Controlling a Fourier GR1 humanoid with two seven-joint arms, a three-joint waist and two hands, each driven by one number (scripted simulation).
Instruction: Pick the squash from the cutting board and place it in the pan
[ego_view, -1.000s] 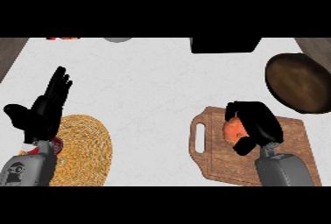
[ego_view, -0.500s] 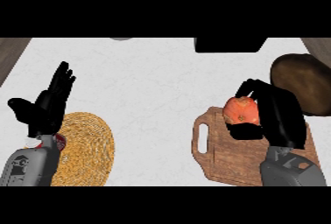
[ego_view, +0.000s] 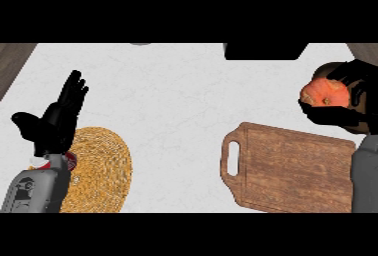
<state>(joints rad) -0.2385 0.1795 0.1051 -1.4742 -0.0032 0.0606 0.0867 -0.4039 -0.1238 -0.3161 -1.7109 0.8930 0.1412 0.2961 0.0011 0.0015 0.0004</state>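
At the left edge the left hand (ego_view: 55, 117) rests with fingers straight and upright, above a woven straw mat (ego_view: 100, 170). Right of centre lies the wooden cutting board (ego_view: 291, 172), now bare. At the far right the right hand (ego_view: 343, 102) is curled round the orange squash (ego_view: 323, 92), holding it above the dark pan (ego_view: 363, 127), which it mostly hides. Releasing off-centre could let the round squash strike the rim and roll onto the counter (ego_view: 177, 90).

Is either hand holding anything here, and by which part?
The right hand holds the orange squash, fingers curled round its right side and underside. The left hand is open and holds nothing.
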